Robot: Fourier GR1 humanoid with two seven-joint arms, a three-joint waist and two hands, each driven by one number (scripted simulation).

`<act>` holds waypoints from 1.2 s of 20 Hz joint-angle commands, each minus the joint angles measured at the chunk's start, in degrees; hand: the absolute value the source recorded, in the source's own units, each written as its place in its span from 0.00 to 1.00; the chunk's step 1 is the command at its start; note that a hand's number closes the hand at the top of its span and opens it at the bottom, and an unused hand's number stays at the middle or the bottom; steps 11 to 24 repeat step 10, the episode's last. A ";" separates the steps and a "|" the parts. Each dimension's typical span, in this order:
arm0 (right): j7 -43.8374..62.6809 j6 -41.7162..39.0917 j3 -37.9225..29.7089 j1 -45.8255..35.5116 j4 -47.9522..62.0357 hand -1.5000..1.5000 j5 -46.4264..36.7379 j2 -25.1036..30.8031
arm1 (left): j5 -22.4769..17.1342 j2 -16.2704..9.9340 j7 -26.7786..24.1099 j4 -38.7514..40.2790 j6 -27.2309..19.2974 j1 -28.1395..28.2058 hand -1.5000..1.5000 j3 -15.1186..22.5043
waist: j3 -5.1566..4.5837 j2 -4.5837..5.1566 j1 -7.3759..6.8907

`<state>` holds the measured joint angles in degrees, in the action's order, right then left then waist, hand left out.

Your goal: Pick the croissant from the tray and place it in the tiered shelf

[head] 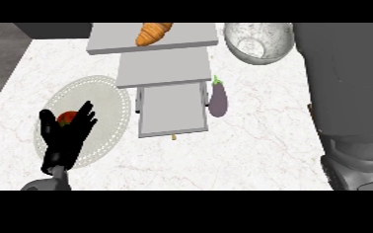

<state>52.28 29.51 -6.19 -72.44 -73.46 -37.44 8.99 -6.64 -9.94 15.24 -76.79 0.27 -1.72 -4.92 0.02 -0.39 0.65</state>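
Observation:
The croissant [154,33], orange-brown, lies on the top tier of the grey tiered shelf [164,66], near its front edge. No hand touches it. The round pale tray [98,101] sits on the counter left of the shelf. My left hand [65,134] stands over the tray's left part, fingers straight and spread, holding nothing. A grey forearm [339,84] fills the right edge of the view; its hand does not show.
A red round item [68,117] lies on the tray, partly hidden by my left hand. A purple eggplant [218,98] rests just right of the shelf's lowest tier. A metal bowl [256,39] stands at the back right.

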 commanded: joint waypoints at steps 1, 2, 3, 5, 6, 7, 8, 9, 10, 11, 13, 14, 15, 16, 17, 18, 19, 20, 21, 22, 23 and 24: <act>5.20 -0.99 -3.85 3.88 -6.35 0.00 0.79 3.69 | -1.22 -0.62 1.99 -3.16 1.02 1.81 0.50 -0.30 | 0.02 -0.04 -0.19; 5.01 -3.35 -4.63 7.97 -12.79 0.00 2.38 5.95 | -0.13 0.47 2.23 -2.47 -1.03 1.76 0.50 0.04 | 0.08 -0.34 1.02; 6.92 -5.04 -6.03 9.38 -14.99 0.00 4.16 6.61 | -0.37 -0.67 1.26 -2.81 0.06 2.64 0.50 -0.53 | 0.07 -0.33 0.91; 6.66 -8.26 -7.78 9.22 -16.60 0.00 7.01 9.34 | -1.32 -1.99 1.90 -2.70 2.12 1.29 0.50 -1.00 | 0.01 0.03 0.09; 6.17 -10.34 -8.64 13.34 -20.79 0.00 9.77 10.33 | -0.35 0.48 0.72 -1.69 0.00 1.26 0.50 -0.14 | 0.03 -0.02 0.60; 6.02 -12.12 -9.06 15.94 -24.87 0.00 12.47 10.67 | 0.04 -0.64 -1.25 0.82 0.35 0.08 0.50 -1.25 | 0.03 -0.02 1.00; 7.39 -11.64 -7.61 16.07 -25.24 0.00 11.18 9.82 | -2.14 -1.59 2.94 1.83 1.06 -3.23 0.50 -2.77 | -0.01 0.14 0.32; 3.41 -12.86 -9.81 18.57 -24.98 0.00 14.89 11.57 | -0.70 -0.99 1.02 -2.16 1.33 1.43 0.50 -0.86 | 0.02 0.18 -0.24; 3.11 -13.84 -12.08 19.22 -25.73 0.00 17.31 13.26 | -1.76 -1.04 3.38 -3.39 1.67 0.99 0.50 -1.00 | 0.03 0.18 -0.26; 3.11 -13.84 -12.08 19.22 -25.73 0.00 17.31 13.26 | -1.76 -1.04 3.38 -3.39 1.67 0.99 0.50 -1.00 | 0.03 0.18 -0.26; 3.11 -13.84 -12.08 19.22 -25.73 0.00 17.31 13.26 | -1.76 -1.04 3.38 -3.39 1.67 0.99 0.50 -1.00 | 0.03 0.18 -0.26; 3.11 -13.84 -12.08 19.22 -25.73 0.00 17.31 13.26 | -1.76 -1.04 3.38 -3.39 1.67 0.99 0.50 -1.00 | 0.03 0.18 -0.26; 3.11 -13.84 -12.08 19.22 -25.73 0.00 17.31 13.26 | -1.76 -1.04 3.38 -3.39 1.67 0.99 0.50 -1.00 | 0.03 0.18 -0.26; 3.11 -13.84 -12.08 19.22 -25.73 0.00 17.31 13.26 | -1.76 -1.04 3.38 -3.39 1.67 0.99 0.50 -1.00 | 0.03 0.18 -0.26; 3.11 -13.84 -12.08 19.22 -25.73 0.00 17.31 13.26 | -1.76 -1.04 3.38 -3.39 1.67 0.99 0.50 -1.00 | 0.03 0.18 -0.26; 3.11 -13.84 -12.08 19.22 -25.73 0.00 17.31 13.26 | -1.76 -1.04 3.38 -3.39 1.67 0.99 0.50 -1.00 | 0.03 0.18 -0.26; 3.11 -13.84 -12.08 19.22 -25.73 0.00 17.31 13.26 | -1.76 -1.04 3.38 -3.39 1.67 0.99 0.50 -1.00 | 0.03 0.18 -0.26; 3.11 -13.84 -12.08 19.22 -25.73 0.00 17.31 13.26 | -1.76 -1.04 3.38 -3.39 1.67 0.99 0.50 -1.00 | 0.03 0.18 -0.26; 3.11 -13.84 -12.08 19.22 -25.73 0.00 17.31 13.26 | -1.76 -1.04 3.38 -3.39 1.67 0.99 0.50 -1.00 | 0.03 0.18 -0.26; 3.11 -13.84 -12.08 19.22 -25.73 0.00 17.31 13.26 | -1.76 -1.04 3.38 -3.39 1.67 0.99 0.50 -1.00 | 0.03 0.18 -0.26; 3.11 -13.84 -12.08 19.22 -25.73 0.00 17.31 13.26 | -1.76 -1.04 3.38 -3.39 1.67 0.99 0.50 -1.00 | 0.03 0.18 -0.26; 3.11 -13.84 -12.08 19.22 -25.73 0.00 17.31 13.26 | -1.76 -1.04 3.38 -3.39 1.67 0.99 0.50 -1.00 | 0.03 0.18 -0.26</act>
